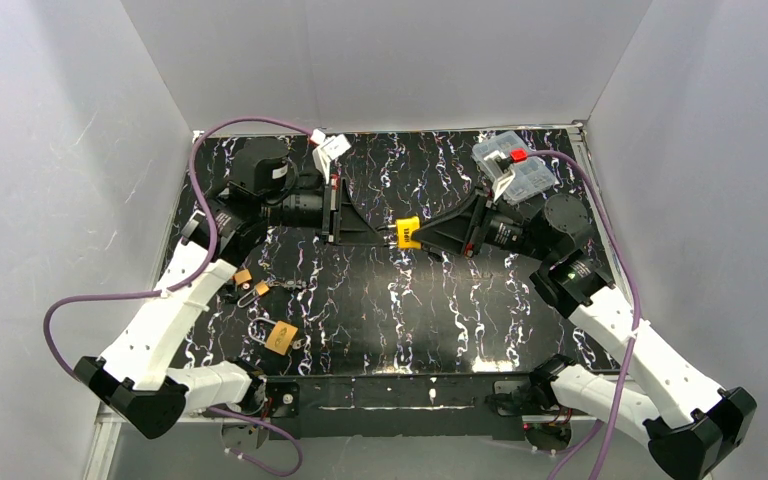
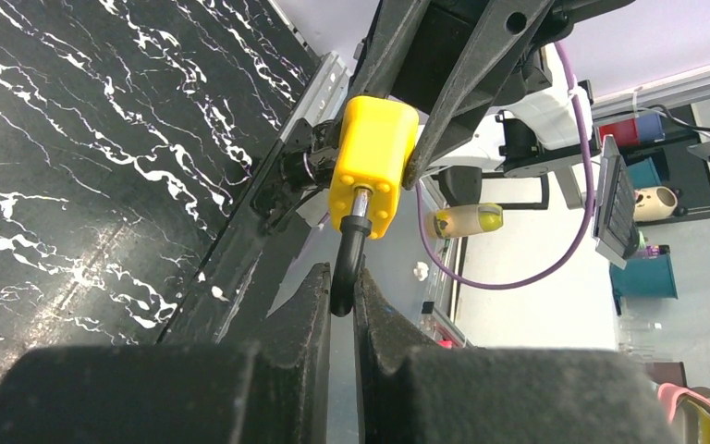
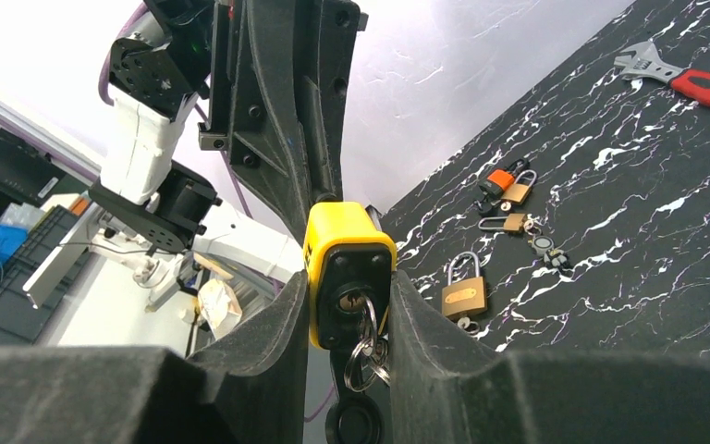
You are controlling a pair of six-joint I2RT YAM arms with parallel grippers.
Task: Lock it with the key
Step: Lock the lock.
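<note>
Black marble-patterned worktop (image 1: 410,320) under everything, white-veined. Far right corner: clear compartment box (image 1: 515,165). Over the middle, meeting tip to tip: left end effector (image 1: 385,232) and right end effector (image 1: 422,237), with the lock (image 1: 408,232) between them, held off the surface.

Seen from the right wrist: right end effector (image 3: 347,282) pressed tight on both sides of the yellow lock body (image 3: 347,250) (keyhole face toward that camera). Seen from the left wrist: left end effector (image 2: 340,287) pinched together on the dark shackle (image 2: 347,259) sticking out of the lock's (image 2: 373,166) other end.

Lying loose on the worktop near the left arm: a brass padlock (image 1: 280,336), plus smaller padlocks (image 1: 243,277) further back. Far off in the right wrist view, a red-handled wrench (image 3: 693,81).

Smallest: the key (image 3: 362,305), seated in the keyhole, silvery rings (image 3: 367,356) dangling below it.
</note>
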